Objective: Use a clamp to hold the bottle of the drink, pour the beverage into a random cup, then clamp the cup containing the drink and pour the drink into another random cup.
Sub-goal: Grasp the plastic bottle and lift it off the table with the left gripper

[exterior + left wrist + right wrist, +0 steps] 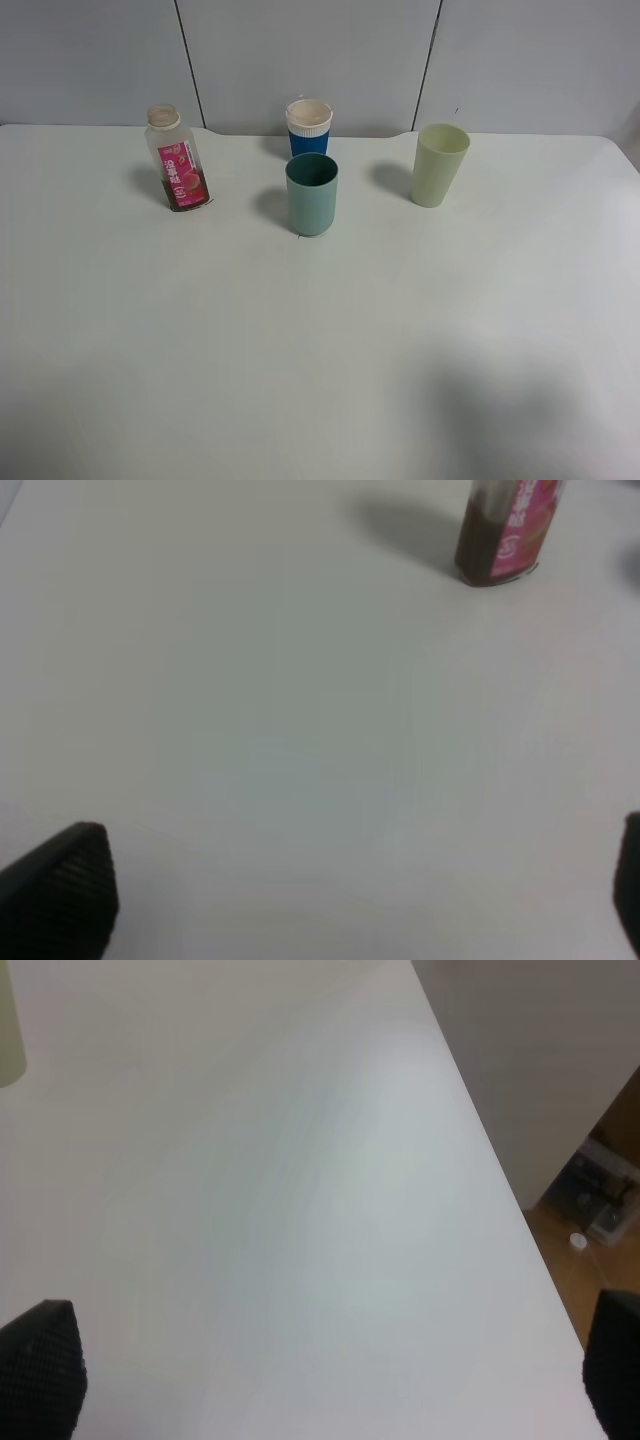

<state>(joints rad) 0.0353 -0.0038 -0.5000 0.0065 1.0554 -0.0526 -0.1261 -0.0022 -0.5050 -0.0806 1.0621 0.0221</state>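
Note:
A clear bottle (177, 160) with a pink label and dark drink in its bottom stands upright at the back left of the white table (320, 340). Its lower part also shows in the left wrist view (505, 535). A teal cup (312, 193) stands in the middle, a blue cup with a white rim (308, 126) behind it, and a pale green cup (440, 164) to the right. Neither gripper shows in the high view. My left gripper (365, 890) is open above bare table, well short of the bottle. My right gripper (330, 1375) is open over the table near its right edge.
The table's right edge (500, 1170) drops to a wooden floor with small items (605, 1210). A grey panelled wall (320, 60) runs behind the table. An edge of the pale green cup (8, 1040) shows in the right wrist view.

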